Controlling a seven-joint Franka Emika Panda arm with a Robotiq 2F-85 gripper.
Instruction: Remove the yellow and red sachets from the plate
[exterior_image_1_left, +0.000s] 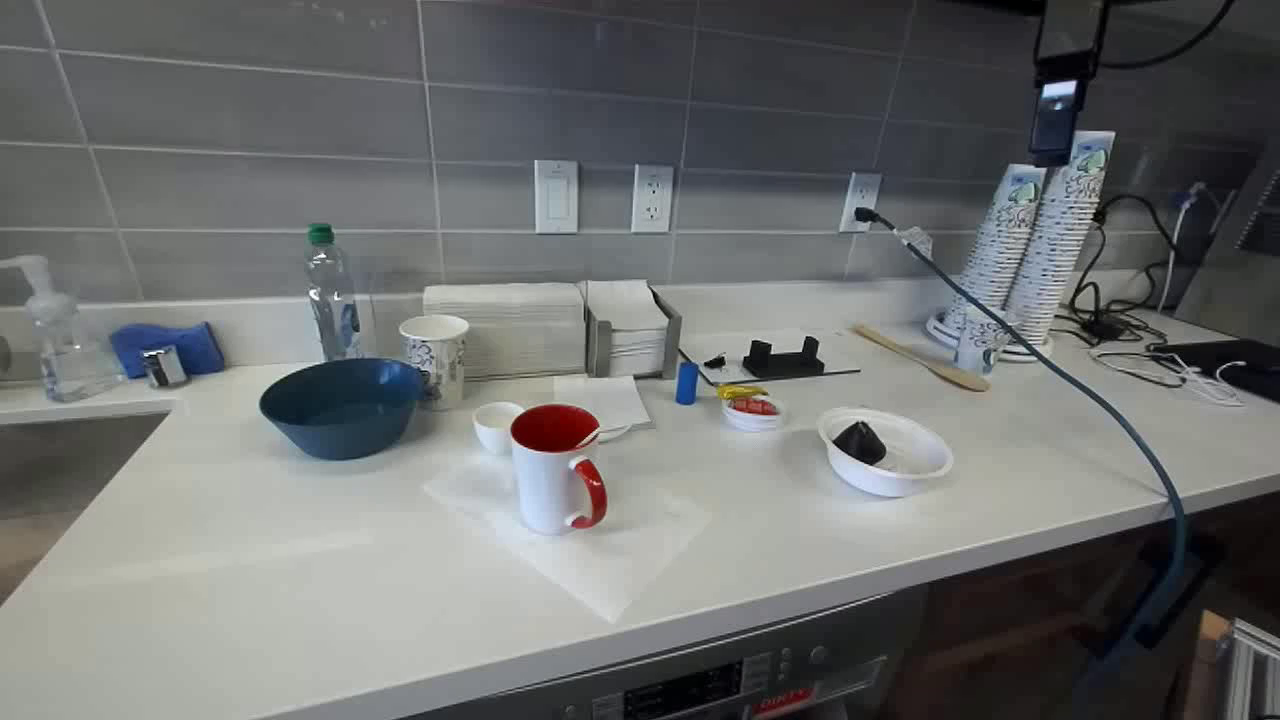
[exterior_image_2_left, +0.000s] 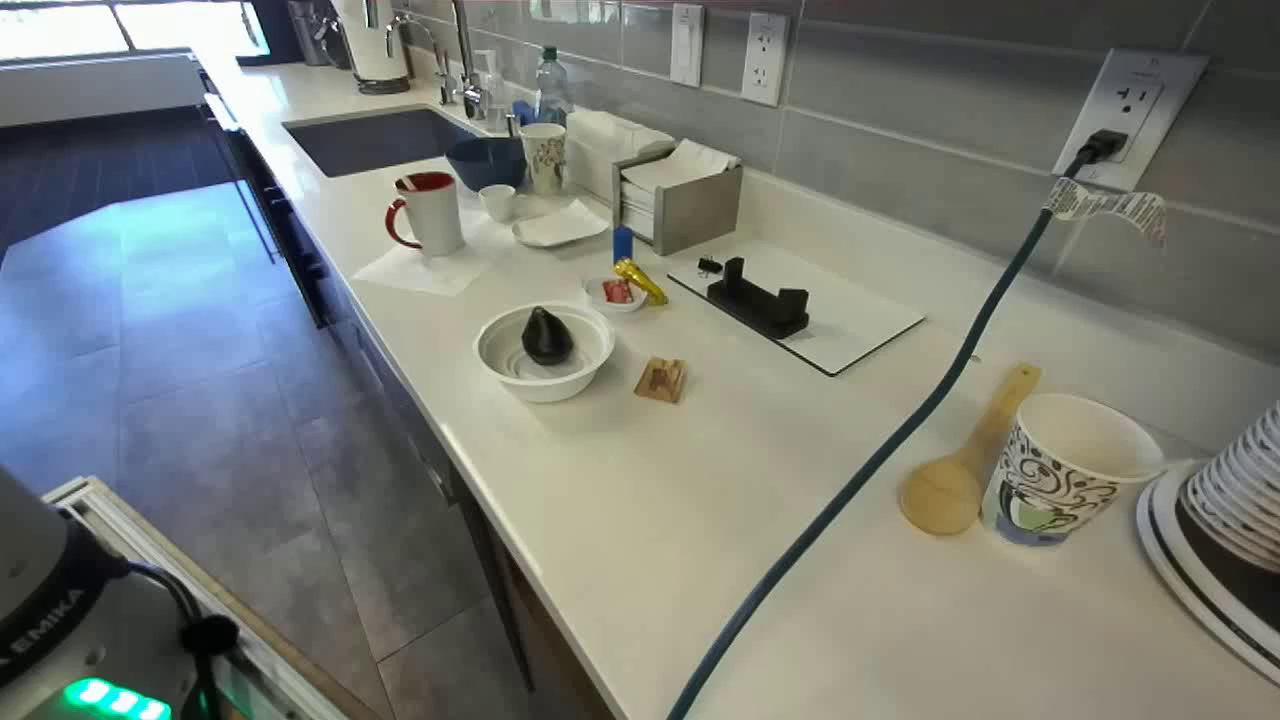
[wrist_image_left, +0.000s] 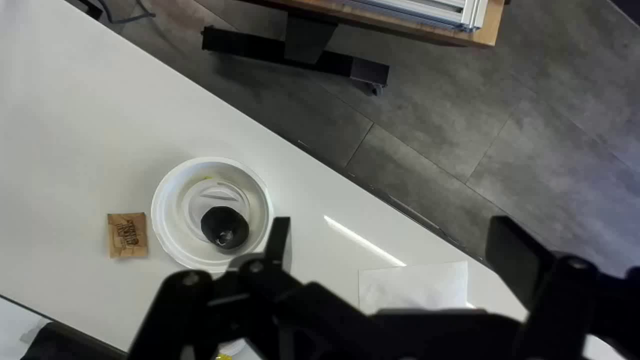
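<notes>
Red sachet (exterior_image_1_left: 753, 406) lies in the plate (exterior_image_1_left: 754, 423), yellow sachet (exterior_image_1_left: 742, 392) over its rim: seemingly 0 of 2 removed, gripper (wrist_image_left: 390, 237) spread and empty.

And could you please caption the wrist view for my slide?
White bowl and brown packet on the counter, seen past an open claw.

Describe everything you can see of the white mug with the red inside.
The mug is tall and straight-sided, white outside and red inside, and looks like glazed ceramic. Its red handle is turned roughly toward the front edge of the countertop. The mug stands upright on a thin white sheet, probably paper, spread beneath it. A pale, slender stick shows inside; its lower end is hidden, as is the mug's bottom, so I cannot tell whether it holds liquid.
</notes>
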